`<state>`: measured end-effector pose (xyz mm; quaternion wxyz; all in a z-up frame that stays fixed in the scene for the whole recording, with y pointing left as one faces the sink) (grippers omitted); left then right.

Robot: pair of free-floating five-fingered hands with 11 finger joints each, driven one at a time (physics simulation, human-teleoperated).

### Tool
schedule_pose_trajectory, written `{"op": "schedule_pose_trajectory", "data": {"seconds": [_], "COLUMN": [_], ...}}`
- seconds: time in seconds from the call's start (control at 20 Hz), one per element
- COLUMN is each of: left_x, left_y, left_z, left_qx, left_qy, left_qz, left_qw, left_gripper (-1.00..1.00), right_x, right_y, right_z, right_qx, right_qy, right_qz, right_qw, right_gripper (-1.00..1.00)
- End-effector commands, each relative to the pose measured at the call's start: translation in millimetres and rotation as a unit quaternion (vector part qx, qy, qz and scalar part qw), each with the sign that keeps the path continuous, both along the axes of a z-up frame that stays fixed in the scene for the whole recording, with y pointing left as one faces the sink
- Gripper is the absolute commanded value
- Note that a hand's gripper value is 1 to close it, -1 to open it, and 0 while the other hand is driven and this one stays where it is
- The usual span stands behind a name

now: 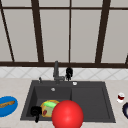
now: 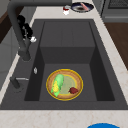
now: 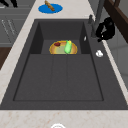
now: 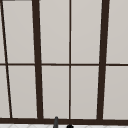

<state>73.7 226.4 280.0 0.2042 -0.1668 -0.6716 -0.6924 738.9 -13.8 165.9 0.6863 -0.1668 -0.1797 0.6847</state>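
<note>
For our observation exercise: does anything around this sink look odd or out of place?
Yes. A large red ball sits at the sink's front edge in the front view, hiding part of the yellow plate holding green food in the basin. One robot hand hangs beside the faucet.

blue plate (image 1: 7, 106), red ball (image 1: 67, 114), window (image 4: 70, 60)

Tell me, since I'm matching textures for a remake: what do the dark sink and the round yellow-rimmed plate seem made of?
The dark sink looks like matte grey composite or stone: flat, no glints. The round yellow-rimmed plate looks like glazed ceramic, smooth with a coloured rim, though plastic is possible.
</note>
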Motion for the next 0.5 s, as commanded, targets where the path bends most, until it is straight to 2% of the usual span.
{"op": "schedule_pose_trajectory", "data": {"seconds": [0.0, 0.45], "left_x": [0.0, 0.0], "left_y": [0.0, 0.0], "left_z": [0.0, 0.0], "left_qx": [0.000, 0.000], "left_qy": [0.000, 0.000], "left_qz": [0.000, 0.000], "left_qw": [1.0000, 1.0000], "left_gripper": [0.00, 0.00], "right_x": [2.1, 7.7], "right_y": [31.2, 29.2], "right_z": [18.8, 10.6], "right_qx": [0.000, -0.012], "right_qy": [0.009, 0.009], "right_qz": [0.000, -0.008], "right_qw": [1.0000, 0.9999], "right_gripper": [1.00, 1.00]}}
